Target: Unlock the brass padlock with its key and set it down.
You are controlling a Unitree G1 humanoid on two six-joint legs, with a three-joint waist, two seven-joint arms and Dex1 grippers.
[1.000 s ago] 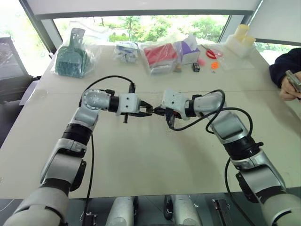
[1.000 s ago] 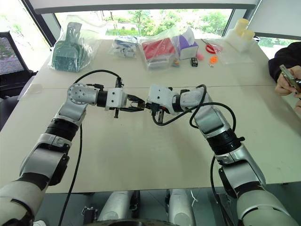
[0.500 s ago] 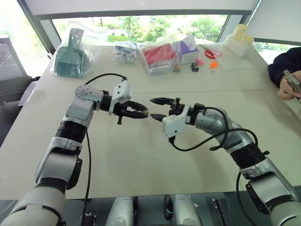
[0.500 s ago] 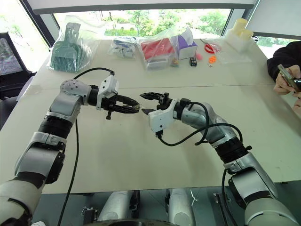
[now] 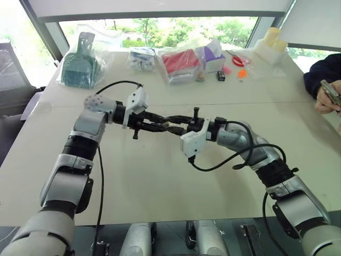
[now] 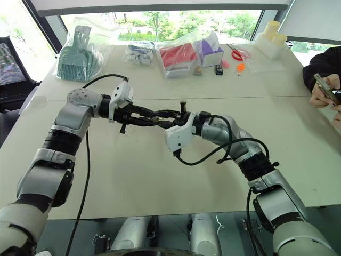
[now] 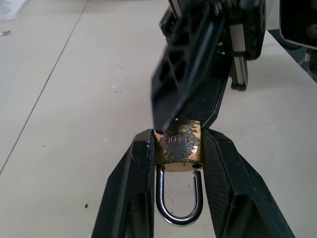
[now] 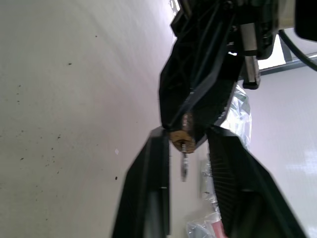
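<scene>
The brass padlock is pinched between my left gripper's fingers, its silvery shackle pointing back toward that wrist. My left gripper is shut on it, held level above the middle of the table. My right gripper comes in from the opposite side and meets the padlock's far end. In the right wrist view the padlock shows end-on. The thin silvery key juts from it into my right gripper.
Along the table's far edge lie a bagged teal scoop, a bagged red item, a purple box, red scissors and white containers. A person's hand with a phone is at the right edge.
Half a second ago my right gripper stood wide open just short of the left one. It has now moved in onto the padlock's end and narrowed. The left wrist has rolled since a second ago.
</scene>
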